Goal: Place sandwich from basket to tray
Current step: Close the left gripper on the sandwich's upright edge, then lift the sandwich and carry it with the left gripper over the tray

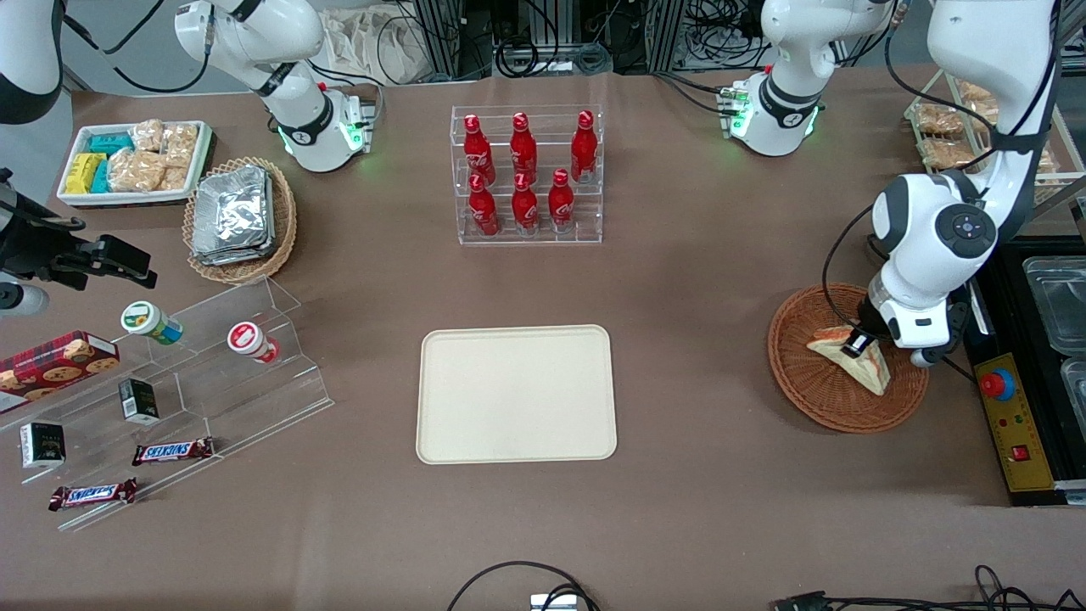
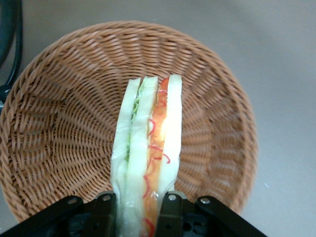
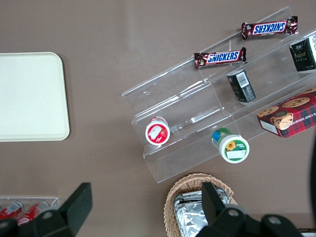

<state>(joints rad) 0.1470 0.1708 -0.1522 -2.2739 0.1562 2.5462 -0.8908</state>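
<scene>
The sandwich (image 1: 857, 360) (image 2: 148, 148), a pale bread wedge with red-orange and green filling, is held just above the round reddish-brown wicker basket (image 1: 806, 382) (image 2: 64, 113) at the working arm's end of the table. My left gripper (image 1: 857, 344) (image 2: 139, 217) is just above the basket, shut on the sandwich, its black fingers (image 2: 170, 212) pressing both bread faces. The cream-beige tray (image 1: 516, 394) (image 3: 29, 96) lies flat mid-table with nothing on it, well away from the basket toward the parked arm's end.
A clear rack of red bottles (image 1: 526, 174) stands farther from the front camera than the tray. An acrylic step shelf (image 1: 212, 373) with snacks, a paler foil-packet basket (image 1: 242, 221) and a white snack tray (image 1: 136, 161) sit toward the parked arm's end. A control box (image 1: 1014, 424) lies beside the basket.
</scene>
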